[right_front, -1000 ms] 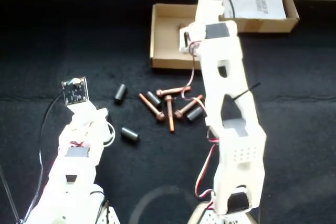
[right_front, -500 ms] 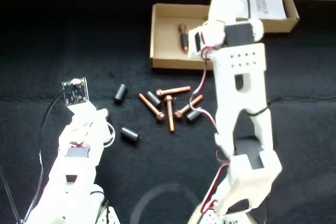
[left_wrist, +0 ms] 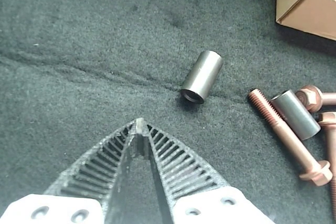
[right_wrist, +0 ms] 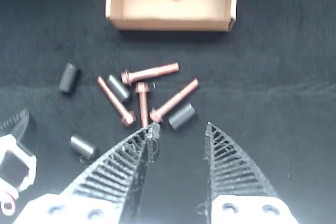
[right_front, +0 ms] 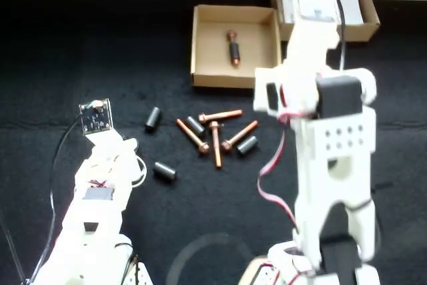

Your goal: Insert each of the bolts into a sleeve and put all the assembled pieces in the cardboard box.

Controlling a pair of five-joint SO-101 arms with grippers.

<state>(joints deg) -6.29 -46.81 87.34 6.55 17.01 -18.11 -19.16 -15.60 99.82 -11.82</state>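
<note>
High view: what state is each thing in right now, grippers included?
Cardboard box: open, holds one assembled piece.
Bolts: four, lying loose, no sleeve on any.
Sleeves: four, lying loose, empty.
Left gripper: shut, empty.
Right gripper: open, empty.

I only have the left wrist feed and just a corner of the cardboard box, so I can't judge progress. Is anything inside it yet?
Observer: Yes. One assembled piece, a bolt in its sleeve, lies inside the cardboard box.
Operator: What is loose on the mat in all?
Observer: Four bolts and four sleeves. Two sleeves lie apart, nearest the left arm.
Operator: And the other arm?
Observer: The right gripper is open and holds nothing. Its tips face the pile of bolts.
</note>
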